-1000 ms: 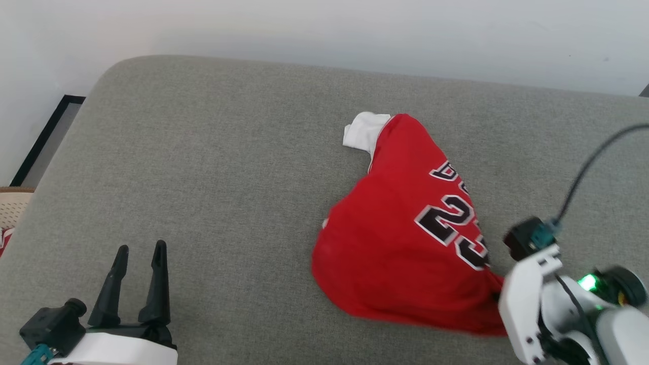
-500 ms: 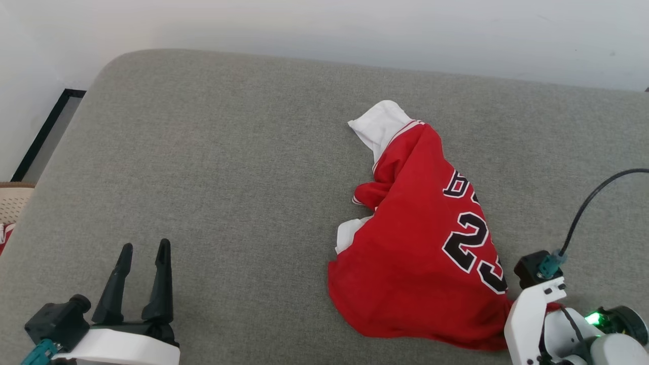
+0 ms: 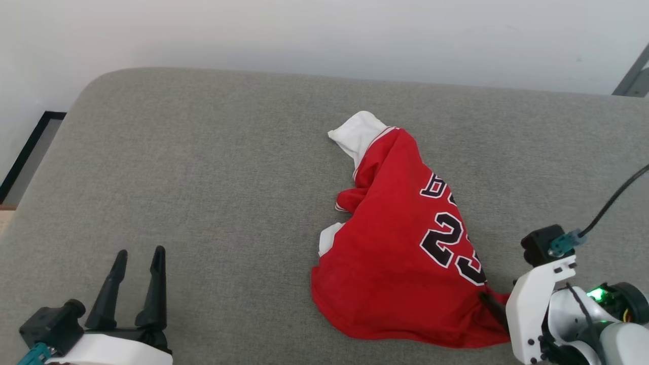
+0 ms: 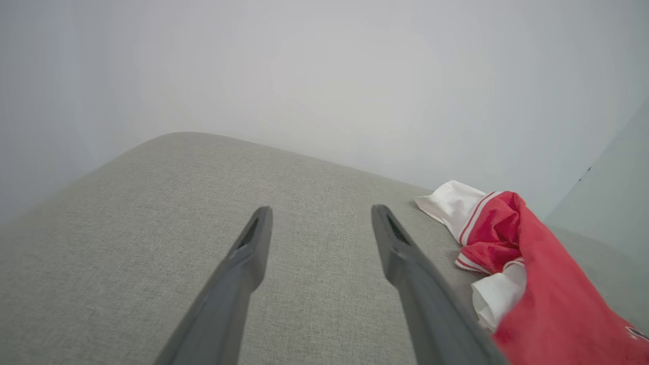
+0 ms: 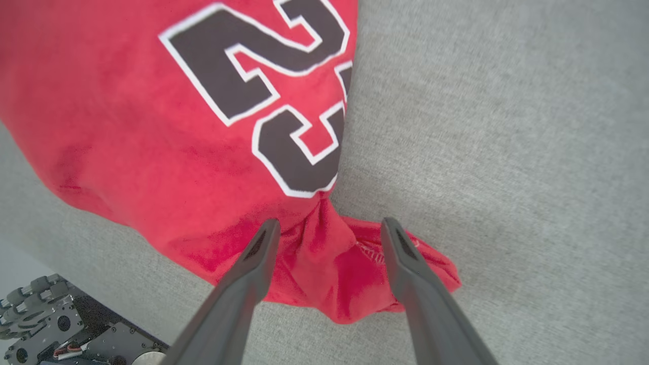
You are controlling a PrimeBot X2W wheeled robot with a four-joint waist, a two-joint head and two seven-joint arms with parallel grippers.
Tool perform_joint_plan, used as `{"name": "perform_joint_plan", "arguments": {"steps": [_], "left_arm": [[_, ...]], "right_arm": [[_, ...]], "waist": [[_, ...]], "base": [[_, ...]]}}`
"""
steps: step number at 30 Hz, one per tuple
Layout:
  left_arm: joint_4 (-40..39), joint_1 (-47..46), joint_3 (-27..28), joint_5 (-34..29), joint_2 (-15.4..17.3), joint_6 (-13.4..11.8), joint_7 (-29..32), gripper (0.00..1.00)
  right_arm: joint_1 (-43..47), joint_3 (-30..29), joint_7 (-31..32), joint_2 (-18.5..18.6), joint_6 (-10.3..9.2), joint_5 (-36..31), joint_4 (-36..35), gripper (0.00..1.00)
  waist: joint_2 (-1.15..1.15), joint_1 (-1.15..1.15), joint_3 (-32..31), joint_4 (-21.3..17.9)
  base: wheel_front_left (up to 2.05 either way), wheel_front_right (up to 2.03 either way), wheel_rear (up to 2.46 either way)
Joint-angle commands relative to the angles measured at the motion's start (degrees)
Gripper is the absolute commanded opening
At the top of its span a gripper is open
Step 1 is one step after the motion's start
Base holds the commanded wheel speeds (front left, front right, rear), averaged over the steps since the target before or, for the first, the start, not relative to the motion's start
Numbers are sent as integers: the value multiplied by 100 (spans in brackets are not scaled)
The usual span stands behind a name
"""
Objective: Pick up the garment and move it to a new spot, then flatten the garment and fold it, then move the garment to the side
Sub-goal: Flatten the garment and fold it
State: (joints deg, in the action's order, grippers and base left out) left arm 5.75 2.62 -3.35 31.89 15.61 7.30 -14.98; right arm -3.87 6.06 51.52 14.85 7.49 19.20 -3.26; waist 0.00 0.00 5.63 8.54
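The shirt [image 3: 400, 253] has gone slack. A second ago it was drawn smooth and taut toward the right gripper [image 5: 329, 223]. Now it lies slumped on the grey cushion [image 3: 203, 177], right of the middle. Its left edge has crumpled, and a second bit of white sleeve [image 3: 327, 239] peeks out there. The head camera has swung a little too, so part of the apparent shift isn't the shirt's.

I take it the carry is over and the shirt has just been set down in its new spot. Flattening comes next, and there is plenty to smooth.

The head view hides the right fingers behind the white wrist, apart from one dark tip at the hem. The right wrist view shows them spread wide on either side of a bunched knot of red hem, below the "23" [image 5: 274, 96], and clamping nothing.

The left gripper [image 3: 141, 251] hangs spread over bare cushion, well apart from the shirt. Its own camera catches the far sleeve [image 4: 451, 205] and the striped trim curled under it.
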Motion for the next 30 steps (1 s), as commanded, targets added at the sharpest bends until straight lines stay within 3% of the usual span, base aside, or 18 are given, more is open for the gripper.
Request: {"name": "perform_joint_plan", "arguments": {"steps": [1, 7, 15, 23, 24, 30], "left_arm": [[17, 45, -55, 51, 40, 11, -29, 100], [88, -1, -256, 181, 189, 11, 47, 100], [-51, -376, -702, 640, 536, 11, 722, 100], [-263, -1159, -1075, 1303, 1070, 11, 2088, 100], [-243, -1381, -1139, 1472, 1147, 4, 2536, 100], [-152, -2219, -1405, 1759, 1373, -79, 3872, 100]], "right_arm": [[49, -75, -80, -72, 0, -21, -174, 100], [29, -291, -438, -332, 0, -150, -546, 100], [-169, -759, -1584, -903, 0, -447, -731, 100], [-510, -789, -3035, -1091, 0, -701, -602, 100], [-603, -802, -3343, -1119, 0, -758, -502, 100], [-856, -790, -4085, -1176, 0, -959, -226, 100]], "waist": [[0, 0, -43, -55], [0, 0, -97, -165], [0, 0, -147, -364], [0, 0, 4, -673], [0, 0, 50, -760], [0, 0, 205, -1002]], "base": [[0, 0, 0], [0, 0, 0], [0, 0, 0], [0, 0, 0], [0, 0, 0], [0, 0, 0]]}}
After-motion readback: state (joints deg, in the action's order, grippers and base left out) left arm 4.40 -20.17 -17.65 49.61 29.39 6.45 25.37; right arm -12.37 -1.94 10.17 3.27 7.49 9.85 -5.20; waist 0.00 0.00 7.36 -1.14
